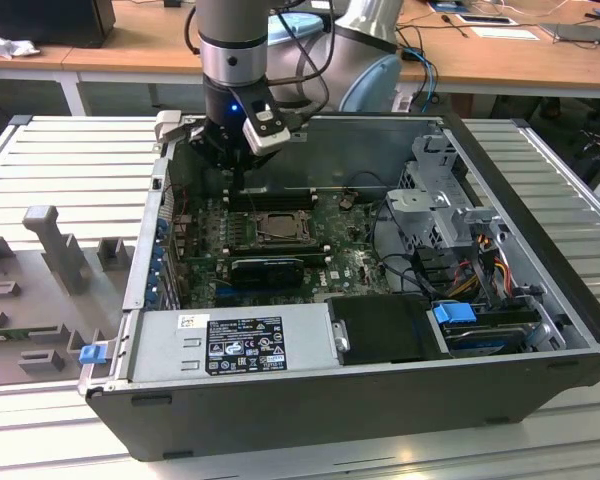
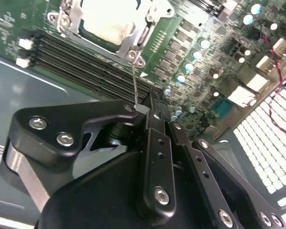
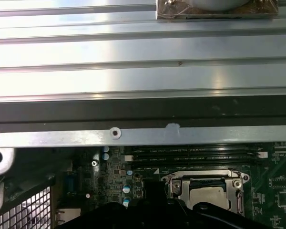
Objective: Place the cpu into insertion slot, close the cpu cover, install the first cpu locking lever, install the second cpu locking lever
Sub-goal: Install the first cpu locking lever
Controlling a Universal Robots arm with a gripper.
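The end effector (image 2: 148, 114), closed on a thin locking lever (image 2: 135, 86), hovers at the socket's twelve o'clock edge in the exterior view, so the lever can swing over the cpu cover (image 2: 133, 40) lying closed on the seated cpu (image 2: 107, 21).

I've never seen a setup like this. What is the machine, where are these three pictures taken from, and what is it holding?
A grey robot arm reaches into an open black computer case on a ribbed metal table. The exterior view looks on from outside; both wrist views ride on the arm. On the green motherboard, the pale square cpu sits in the insertion slot under its grey metal cpu cover. The black end effector appears shut on a thin wire locking lever.
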